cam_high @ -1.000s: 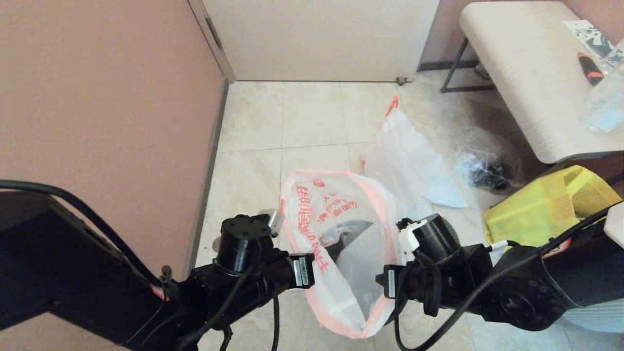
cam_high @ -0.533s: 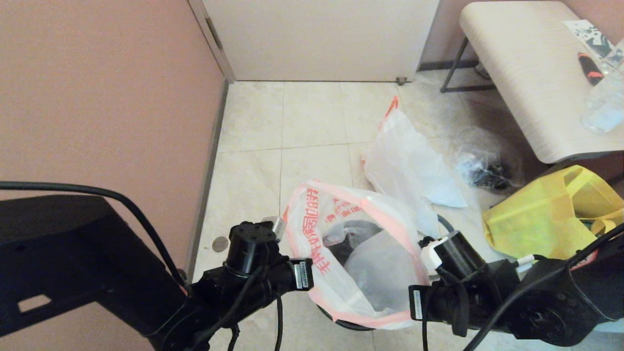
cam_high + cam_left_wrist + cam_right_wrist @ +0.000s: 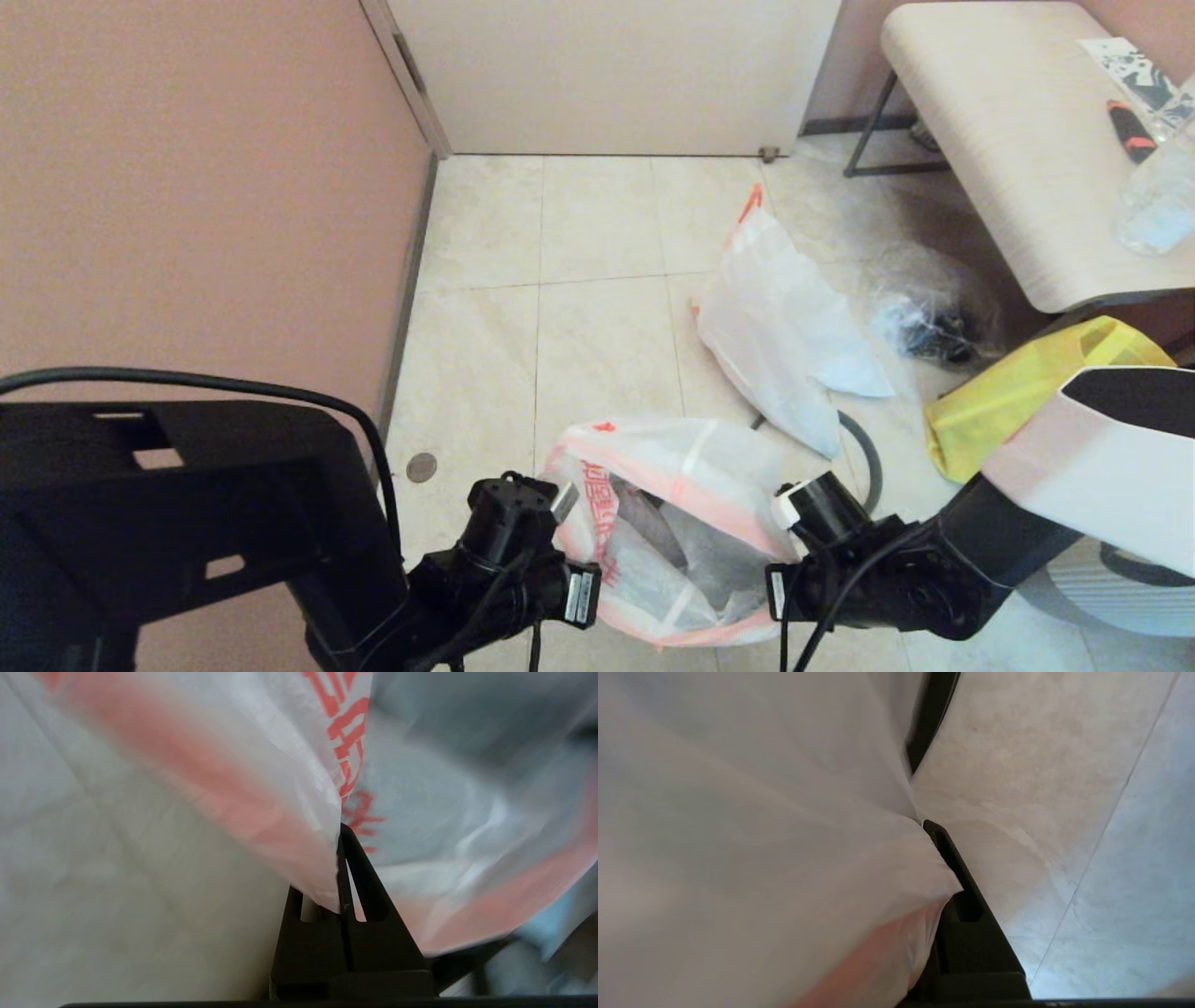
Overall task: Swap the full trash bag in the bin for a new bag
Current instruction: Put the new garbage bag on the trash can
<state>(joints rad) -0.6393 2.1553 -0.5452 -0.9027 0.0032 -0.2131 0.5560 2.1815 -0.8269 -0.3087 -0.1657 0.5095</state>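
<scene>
The new bag [image 3: 672, 532], translucent white with orange-red lettering, hangs mouth-open low between both arms. My left gripper [image 3: 341, 858] is shut on the bag's lettered edge [image 3: 261, 788]. The right gripper [image 3: 931, 830] is shut on the opposite edge of the bag [image 3: 761, 835]. Only a dark curved stretch of the bin's rim [image 3: 868, 457] shows past the bag's right side; the bag and arms hide the bin's body. That rim [image 3: 931, 714] also appears beyond the right fingers. The full trash bag [image 3: 775, 345] lies slumped on the floor tiles farther off.
A pink wall [image 3: 187, 187] runs close on the left. A yellow bag [image 3: 1018, 392] and a clear film bag with dark items [image 3: 934, 327] lie right of the full bag. A pale bench [image 3: 1018, 149] stands at the back right, a grey ribbed object [image 3: 1111, 588] near right.
Both arms have come down and towards me with the new bag. Its open mouth has dropped low and flattened, and the bin's rim now shows behind its right side.
</scene>
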